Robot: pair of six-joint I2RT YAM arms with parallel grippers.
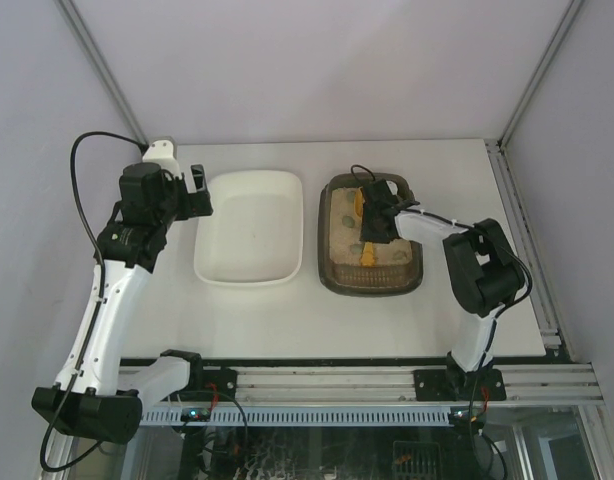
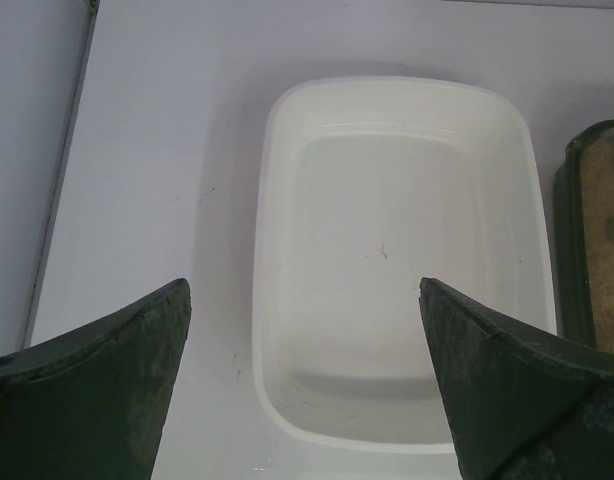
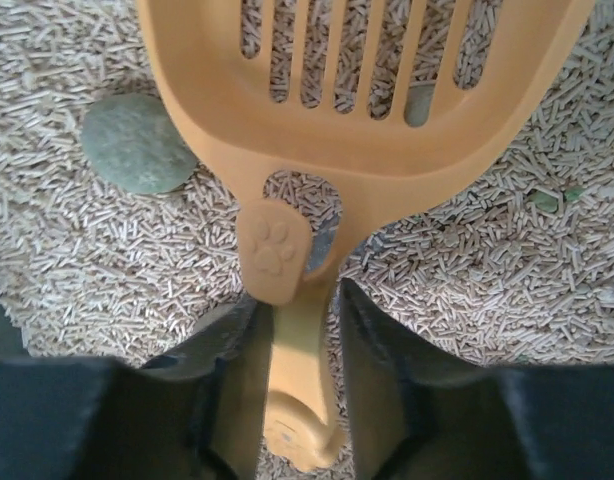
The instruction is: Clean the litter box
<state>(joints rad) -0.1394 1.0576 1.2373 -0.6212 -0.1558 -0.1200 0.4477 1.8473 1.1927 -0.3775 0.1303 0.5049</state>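
Observation:
The dark litter box [image 1: 332, 275] holds beige pellet litter [image 3: 107, 260] at the table's middle right. My right gripper [image 1: 375, 225] is over it, shut on the handle of an orange slotted scoop [image 3: 287, 330], whose blade [image 3: 362, 90] rests low over the litter. A grey-green lump [image 3: 135, 142] lies on the litter left of the scoop; another small one [image 3: 419, 103] shows through the slots. My left gripper [image 1: 200, 190] is open and empty, held above the table just left of the white tub [image 1: 249, 238]. The box's dark rim [image 2: 577, 250] shows in the left wrist view.
The white tub [image 2: 402, 260] is empty and sits left of the litter box. Grey walls and frame posts surround the table. A metal rail [image 1: 367, 385] runs along the near edge by the arm bases.

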